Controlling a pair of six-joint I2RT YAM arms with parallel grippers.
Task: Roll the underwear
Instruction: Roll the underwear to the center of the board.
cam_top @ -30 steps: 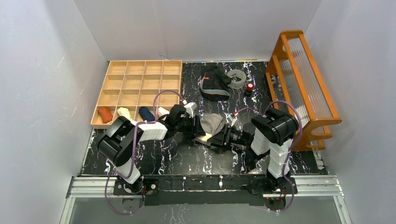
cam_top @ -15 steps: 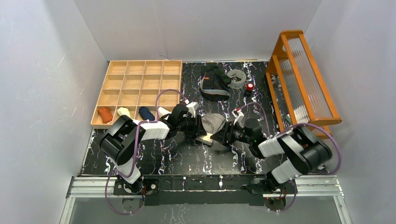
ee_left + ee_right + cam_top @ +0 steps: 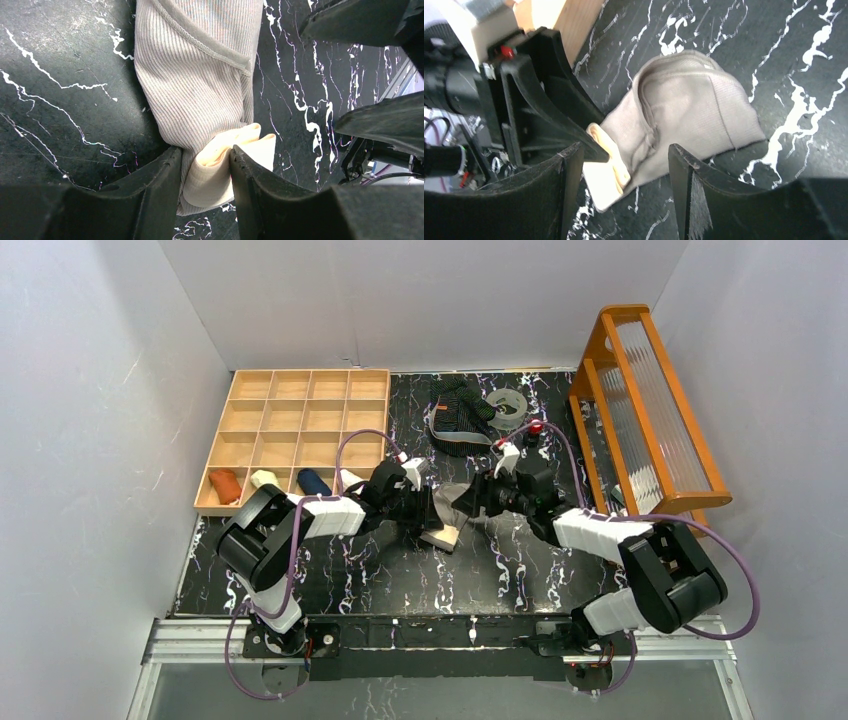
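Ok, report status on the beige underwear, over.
Left end effector shut on beige underwear, folded end. Right end effector open, aimed at it, holding nothing. Black striped pair lies apart, farther back.

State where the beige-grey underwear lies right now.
In the top view, the beige-grey underwear lies mid-table, just right of the wooden compartment tray, near its near corner, between both arms. The left fingers pinch its pale end.
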